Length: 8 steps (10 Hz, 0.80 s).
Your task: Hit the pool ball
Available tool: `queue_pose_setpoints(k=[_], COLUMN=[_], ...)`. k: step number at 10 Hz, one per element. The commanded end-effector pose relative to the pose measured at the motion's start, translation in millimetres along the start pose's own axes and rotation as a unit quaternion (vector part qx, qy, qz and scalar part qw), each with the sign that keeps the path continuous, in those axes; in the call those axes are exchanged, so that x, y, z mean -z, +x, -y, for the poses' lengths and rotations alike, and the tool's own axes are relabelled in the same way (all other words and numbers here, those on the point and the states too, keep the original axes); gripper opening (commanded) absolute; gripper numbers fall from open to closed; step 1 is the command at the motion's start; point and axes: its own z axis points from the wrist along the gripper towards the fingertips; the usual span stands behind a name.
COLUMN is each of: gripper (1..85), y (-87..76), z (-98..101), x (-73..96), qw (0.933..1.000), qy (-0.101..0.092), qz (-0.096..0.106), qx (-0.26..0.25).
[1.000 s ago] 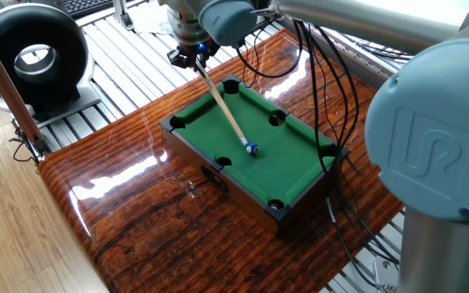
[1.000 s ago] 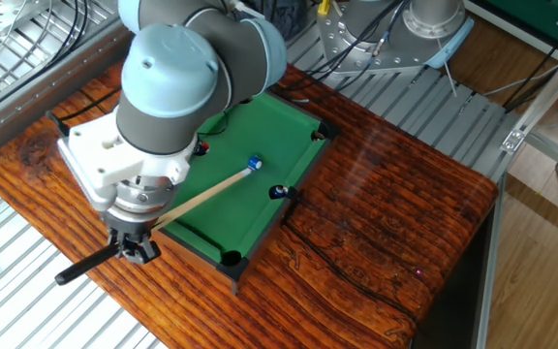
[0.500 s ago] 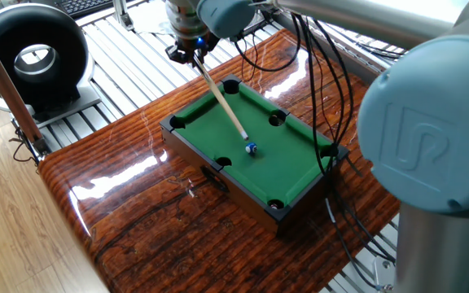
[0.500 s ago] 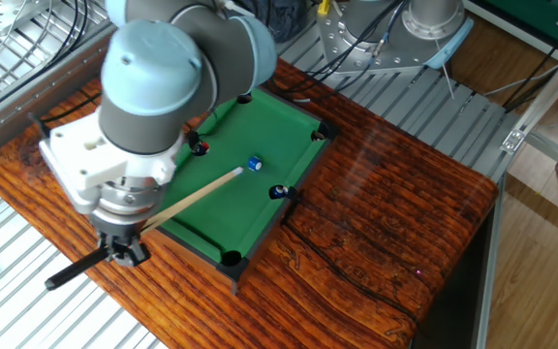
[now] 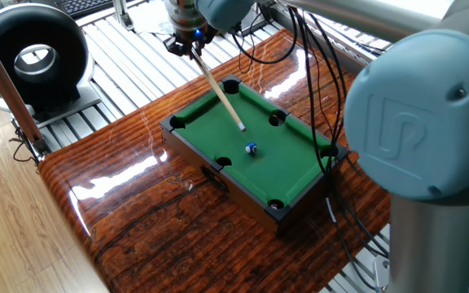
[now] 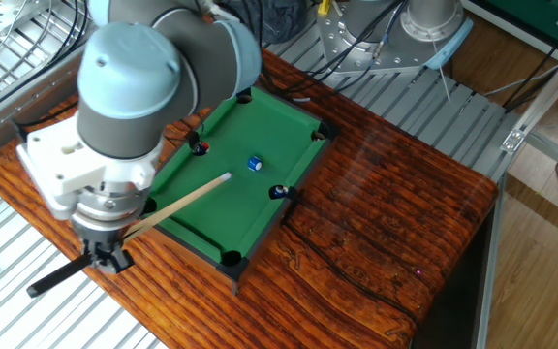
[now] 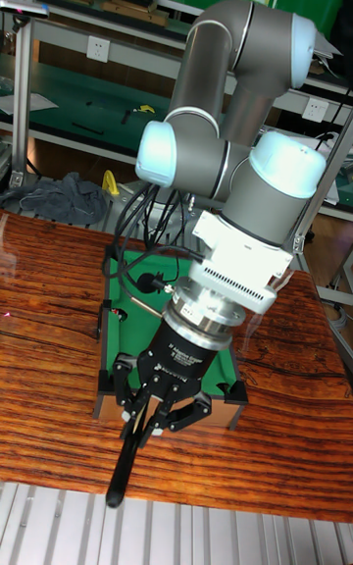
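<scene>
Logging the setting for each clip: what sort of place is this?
Probably a robotics lab or workshop: a robot arm stands at a wooden table with a mini pool table, and metal shelving stands behind.

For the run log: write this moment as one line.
phase: cue drawn back | gripper: shut on cue stick | cue tip: apart from pool ball | ball: on green felt, unpocketed

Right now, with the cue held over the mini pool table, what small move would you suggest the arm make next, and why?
Probably a short push of the cue forward along its own line. The gripper is shut on the cue, whose tip hangs over the green felt with a clear gap to the pool ball, and roughly pointed at it. The ball sits untouched mid-table.
</scene>
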Motion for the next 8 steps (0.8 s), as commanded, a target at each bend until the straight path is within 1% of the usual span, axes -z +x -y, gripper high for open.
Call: queue_pose_setpoints(k=[1, 3, 5, 8], gripper=[1.0, 1.0, 1.0, 1.0], y=[-7.0, -6.5, -2.6, 8.3], z=[-4.2, -8.2, -10.7, -17.4], x=[-7.0, -8.6, -6.4, -4.9], qw=[0.9997, 0.9995, 0.9996, 0.9997], qy=[-0.019, -0.026, -0.024, -0.018], qz=[-0.013, -0.016, -0.018, -0.015], qx=[-0.011, -0.006, -0.004, -0.003])
